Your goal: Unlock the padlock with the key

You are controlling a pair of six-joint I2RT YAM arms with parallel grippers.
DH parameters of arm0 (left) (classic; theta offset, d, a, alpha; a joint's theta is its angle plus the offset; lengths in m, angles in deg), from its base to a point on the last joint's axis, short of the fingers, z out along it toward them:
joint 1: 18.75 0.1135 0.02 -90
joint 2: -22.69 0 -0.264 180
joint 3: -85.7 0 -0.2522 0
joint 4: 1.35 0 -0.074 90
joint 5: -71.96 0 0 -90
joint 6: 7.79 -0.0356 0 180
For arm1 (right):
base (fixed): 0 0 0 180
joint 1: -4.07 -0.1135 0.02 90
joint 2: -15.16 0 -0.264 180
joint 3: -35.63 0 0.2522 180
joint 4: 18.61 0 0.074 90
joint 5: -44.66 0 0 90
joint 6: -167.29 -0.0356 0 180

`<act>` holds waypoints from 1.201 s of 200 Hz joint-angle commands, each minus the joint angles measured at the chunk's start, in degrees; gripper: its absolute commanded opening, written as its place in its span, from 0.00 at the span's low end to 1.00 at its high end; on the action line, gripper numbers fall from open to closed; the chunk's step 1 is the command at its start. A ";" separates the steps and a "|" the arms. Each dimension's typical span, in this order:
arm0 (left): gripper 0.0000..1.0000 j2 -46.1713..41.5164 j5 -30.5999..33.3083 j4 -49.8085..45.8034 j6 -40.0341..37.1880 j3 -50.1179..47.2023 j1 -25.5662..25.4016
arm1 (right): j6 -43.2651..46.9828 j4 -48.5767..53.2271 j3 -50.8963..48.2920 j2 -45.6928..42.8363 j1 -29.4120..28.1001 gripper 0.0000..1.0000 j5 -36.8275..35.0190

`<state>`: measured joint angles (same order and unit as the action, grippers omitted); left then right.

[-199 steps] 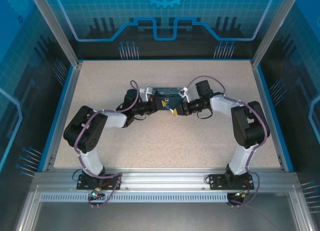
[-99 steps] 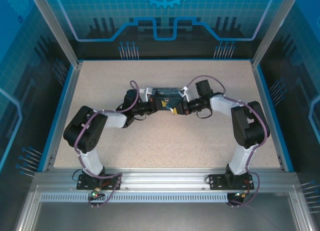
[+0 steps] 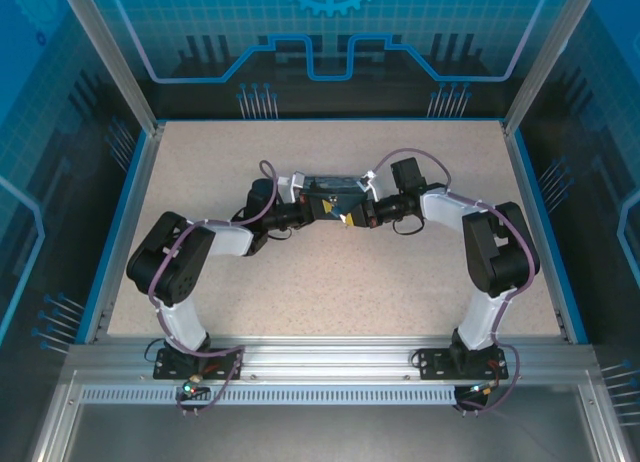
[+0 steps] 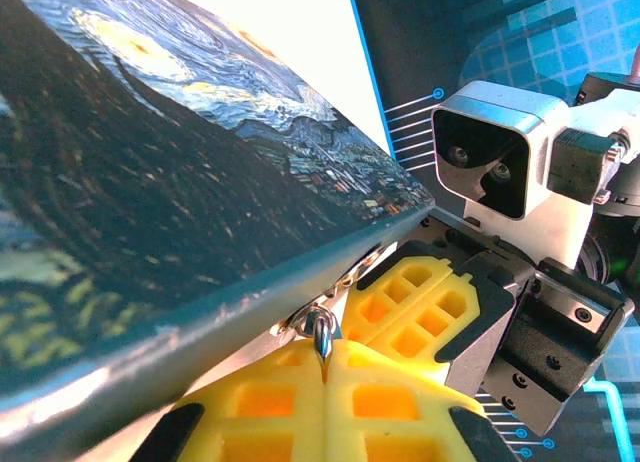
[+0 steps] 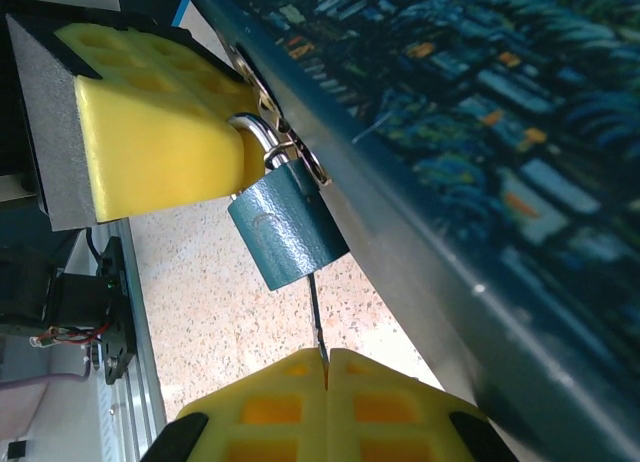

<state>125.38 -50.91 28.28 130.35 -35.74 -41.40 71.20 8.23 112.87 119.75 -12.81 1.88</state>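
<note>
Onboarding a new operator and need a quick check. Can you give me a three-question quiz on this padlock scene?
1. True or false: the padlock hangs from the painted box.
2. The right gripper pinches: A) the key, B) the box, C) nothing.
3. Which part of the padlock does the left gripper clamp?

Key: 1 true; 2 A; 3 its metal loop.

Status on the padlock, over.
Left end effector shut on padlock shackle. Right end effector shut on key, blade at padlock underside. Padlock hangs from box hasp. Nothing blocking.
</note>
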 commanded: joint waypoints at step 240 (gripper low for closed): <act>0.12 1.90 -1.44 5.32 1.97 -1.39 0.18 | 0.07 -1.90 0.31 -0.95 -3.33 0.00 0.31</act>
<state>126.89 -50.97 31.17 132.23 -35.94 -40.99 71.53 7.10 112.35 118.55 -15.43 2.23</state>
